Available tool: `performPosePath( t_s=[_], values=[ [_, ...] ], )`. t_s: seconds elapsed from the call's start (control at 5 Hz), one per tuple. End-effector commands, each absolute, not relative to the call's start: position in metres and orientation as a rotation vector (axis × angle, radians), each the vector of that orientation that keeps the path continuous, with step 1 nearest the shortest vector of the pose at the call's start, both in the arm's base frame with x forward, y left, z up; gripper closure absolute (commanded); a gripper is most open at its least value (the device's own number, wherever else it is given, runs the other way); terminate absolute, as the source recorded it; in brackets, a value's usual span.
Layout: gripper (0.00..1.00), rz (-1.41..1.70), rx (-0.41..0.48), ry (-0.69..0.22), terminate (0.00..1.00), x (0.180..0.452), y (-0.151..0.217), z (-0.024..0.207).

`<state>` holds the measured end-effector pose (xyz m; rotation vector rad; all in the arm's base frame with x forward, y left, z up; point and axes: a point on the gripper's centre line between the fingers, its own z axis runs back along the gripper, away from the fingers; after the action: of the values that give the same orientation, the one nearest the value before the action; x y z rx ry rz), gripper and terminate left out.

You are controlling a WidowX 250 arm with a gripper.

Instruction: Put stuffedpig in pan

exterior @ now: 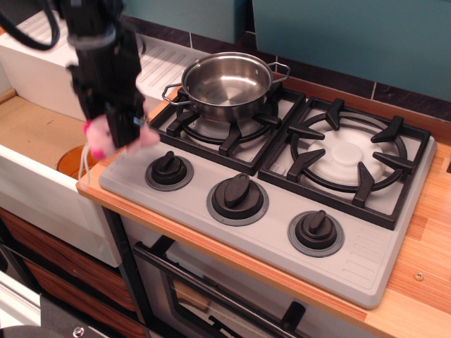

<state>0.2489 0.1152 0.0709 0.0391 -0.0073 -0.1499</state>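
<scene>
The stuffedpig (99,140), a small light-pink plush, hangs in my gripper (121,132) above the stove's front left corner, its white string loop (83,163) dangling below. The gripper is shut on it and the arm is blurred from motion, hiding most of the pig. The pan (227,86), a shiny steel pot with two wire loop handles, stands empty on the back left burner, to the right of and behind the gripper.
Three black knobs (237,196) line the stove's front. The right burner grate (349,156) is bare. A white sink basin with an orange object (70,159) lies left of the stove. A white drainboard (165,60) sits behind the gripper.
</scene>
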Motion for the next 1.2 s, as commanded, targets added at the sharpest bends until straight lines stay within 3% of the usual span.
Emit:
performPosePath(
  t_s=[0.0, 0.6, 1.0],
  values=[
    [1.0, -0.168, 0.102, -0.031, 0.0, 0.277, 0.099, 0.126],
    [1.0, -0.197, 0.117, -0.025, 0.0, 0.333, 0.079, 0.147],
    [1.0, -0.205, 0.119, -0.037, 0.0, 0.355, 0.071, 0.144]
  ],
)
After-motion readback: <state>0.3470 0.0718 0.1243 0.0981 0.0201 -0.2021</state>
